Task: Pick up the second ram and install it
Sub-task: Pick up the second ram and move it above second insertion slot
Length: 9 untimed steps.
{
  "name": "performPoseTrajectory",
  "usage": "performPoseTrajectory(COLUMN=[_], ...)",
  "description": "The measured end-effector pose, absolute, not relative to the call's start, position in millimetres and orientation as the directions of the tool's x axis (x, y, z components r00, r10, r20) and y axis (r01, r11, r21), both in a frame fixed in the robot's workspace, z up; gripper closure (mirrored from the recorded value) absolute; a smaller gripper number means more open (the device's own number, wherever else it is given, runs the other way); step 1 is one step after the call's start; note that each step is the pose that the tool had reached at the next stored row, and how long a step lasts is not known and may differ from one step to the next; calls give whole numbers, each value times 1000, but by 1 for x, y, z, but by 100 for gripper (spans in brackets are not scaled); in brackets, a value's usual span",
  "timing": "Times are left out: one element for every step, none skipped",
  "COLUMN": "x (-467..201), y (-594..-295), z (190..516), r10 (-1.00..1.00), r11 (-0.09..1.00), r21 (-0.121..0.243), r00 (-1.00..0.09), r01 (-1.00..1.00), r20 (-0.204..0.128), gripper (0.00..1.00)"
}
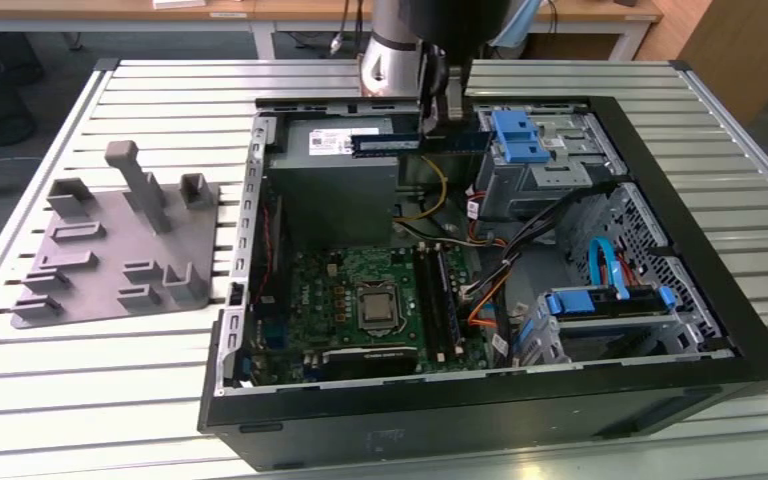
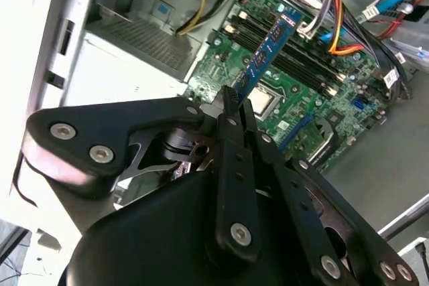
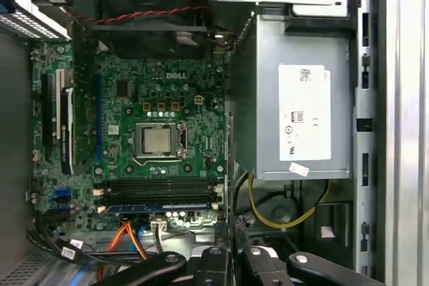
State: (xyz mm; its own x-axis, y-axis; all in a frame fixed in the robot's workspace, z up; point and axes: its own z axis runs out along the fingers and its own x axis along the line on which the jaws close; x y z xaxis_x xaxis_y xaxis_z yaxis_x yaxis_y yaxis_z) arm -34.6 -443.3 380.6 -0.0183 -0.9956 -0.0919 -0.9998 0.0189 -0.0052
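My gripper hangs over the far part of the open computer case and is shut on the second ram. The second ram is a thin dark blue stick, held level mostly above the gap beside the power supply. In the second wrist view the second ram sticks out from the black fingers over the green motherboard. The long black memory slots lie below and apart from it. Those memory slots run beside the processor in the first wrist view, and they sit on the motherboard's right in the exterior view.
A grey tray with upright posts stands at the exterior view's left on the slatted table. Inside the case are the grey power supply, blue drive brackets and bundles of yellow, orange and black cables near the slots.
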Motion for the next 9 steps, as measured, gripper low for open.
performPoseTrajectory(x=[-35,-35,-35,-35,-35,-35,-35,-35,-35], y=[-447,-450,-453,-455,-457,-459,-460,-461,-461], z=[379,378,376,375,373,371,369,367,365], r10=[-996,-996,-996,-996,-996,-996,-996,-996,-996], r11=[19,19,19,20,20,20,20,20,20], r21=[-5,-5,-5,-5,-5,-5,-5,-5,-5], r00=[-18,-19,-19,-19,-19,-19,-19,-19,-20], r01=[-1000,-1000,-1000,-1000,-1000,-1000,-1000,-1000,-1000], r20=[-92,-92,-92,-92,-92,-92,-92,-92,-92], gripper=[86,86,86,86,86,86,86,86,86])
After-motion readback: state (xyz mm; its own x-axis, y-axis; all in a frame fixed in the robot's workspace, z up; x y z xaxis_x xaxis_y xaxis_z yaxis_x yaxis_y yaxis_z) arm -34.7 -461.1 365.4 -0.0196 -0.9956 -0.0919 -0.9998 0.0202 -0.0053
